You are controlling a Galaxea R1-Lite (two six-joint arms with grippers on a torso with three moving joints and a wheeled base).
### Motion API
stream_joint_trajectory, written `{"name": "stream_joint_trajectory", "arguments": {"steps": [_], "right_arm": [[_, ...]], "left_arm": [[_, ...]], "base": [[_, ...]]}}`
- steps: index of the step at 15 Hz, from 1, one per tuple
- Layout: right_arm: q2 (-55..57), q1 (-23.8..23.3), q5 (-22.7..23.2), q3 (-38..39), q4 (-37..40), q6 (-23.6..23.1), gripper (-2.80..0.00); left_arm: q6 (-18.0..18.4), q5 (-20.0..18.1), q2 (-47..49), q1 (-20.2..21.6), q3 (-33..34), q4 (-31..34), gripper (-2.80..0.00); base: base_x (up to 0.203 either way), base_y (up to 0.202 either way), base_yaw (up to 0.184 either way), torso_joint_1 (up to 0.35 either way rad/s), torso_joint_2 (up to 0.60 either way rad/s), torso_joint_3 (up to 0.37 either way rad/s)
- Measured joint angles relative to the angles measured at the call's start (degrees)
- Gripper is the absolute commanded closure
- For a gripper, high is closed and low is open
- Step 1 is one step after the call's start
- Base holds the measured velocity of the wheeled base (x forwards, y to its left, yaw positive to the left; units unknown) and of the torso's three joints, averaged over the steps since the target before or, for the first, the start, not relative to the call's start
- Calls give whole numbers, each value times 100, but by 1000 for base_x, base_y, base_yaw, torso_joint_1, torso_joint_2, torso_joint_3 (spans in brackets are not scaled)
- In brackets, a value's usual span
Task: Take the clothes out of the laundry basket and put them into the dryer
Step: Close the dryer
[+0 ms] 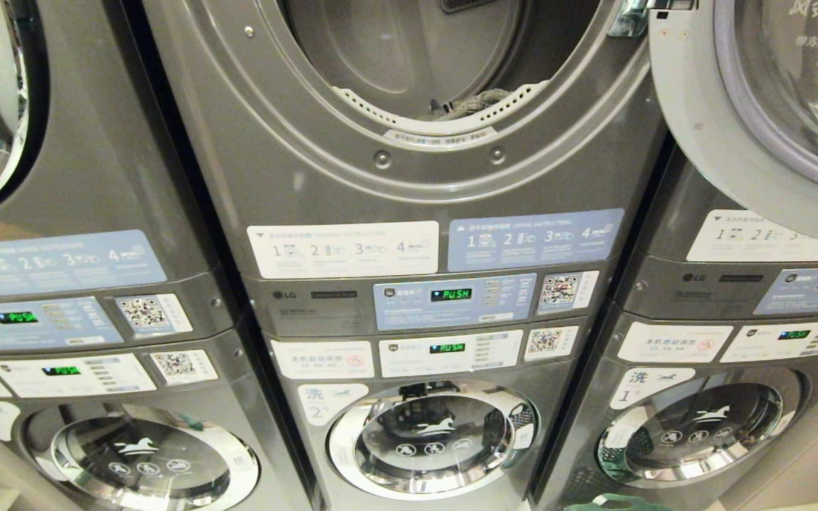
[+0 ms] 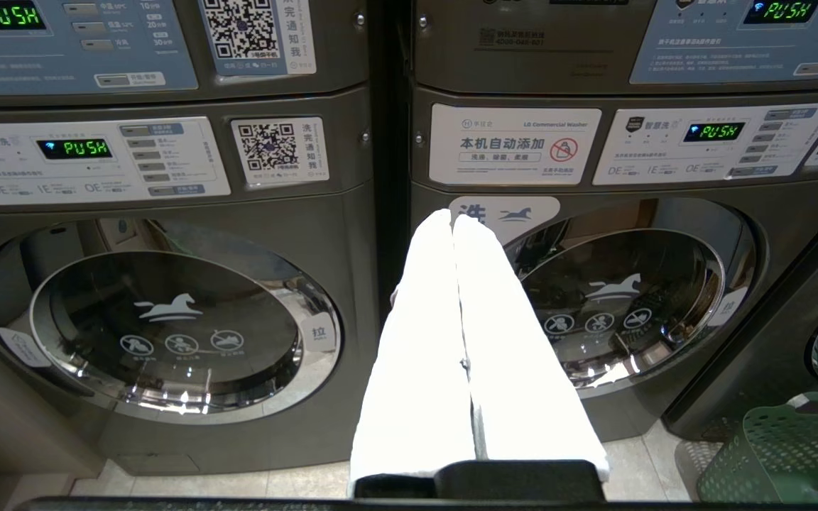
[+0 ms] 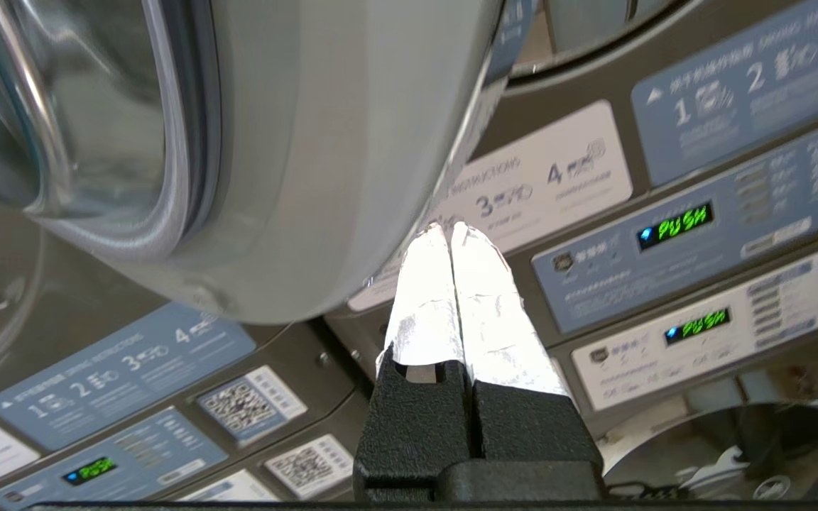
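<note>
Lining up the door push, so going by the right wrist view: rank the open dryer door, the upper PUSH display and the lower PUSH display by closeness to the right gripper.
From the right gripper, shut and empty:
1. Open dryer door: its rim is right at the fingertips; contact is unclear.
2. Upper PUSH display: on the blue panel beyond the tips.
3. Lower PUSH display: on the white panel below it, slightly farther.

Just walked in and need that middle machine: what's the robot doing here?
It is lining up to push the upper dryer's door, which hangs open to the right; some fabric already lies inside the drum. The right gripper is shut and empty, its tips right by the rim of the open door. The left gripper is also shut and empty, low in front of the washers. The green laundry basket sits on the floor.
</note>
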Motion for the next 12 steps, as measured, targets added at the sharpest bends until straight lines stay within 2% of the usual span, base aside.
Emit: {"name": "stream_joint_trajectory", "arguments": {"steps": [6,12], "right_arm": [[-444,7,129,836,2,43,0],[-692,9,156,789,0,39,0]], "left_arm": [[0,0,0,-2,0,0,0],[0,0,0,0,0,-2,0]], "base": [[0,0,0,0,0,0],[0,0,0,0,0,0]]}}
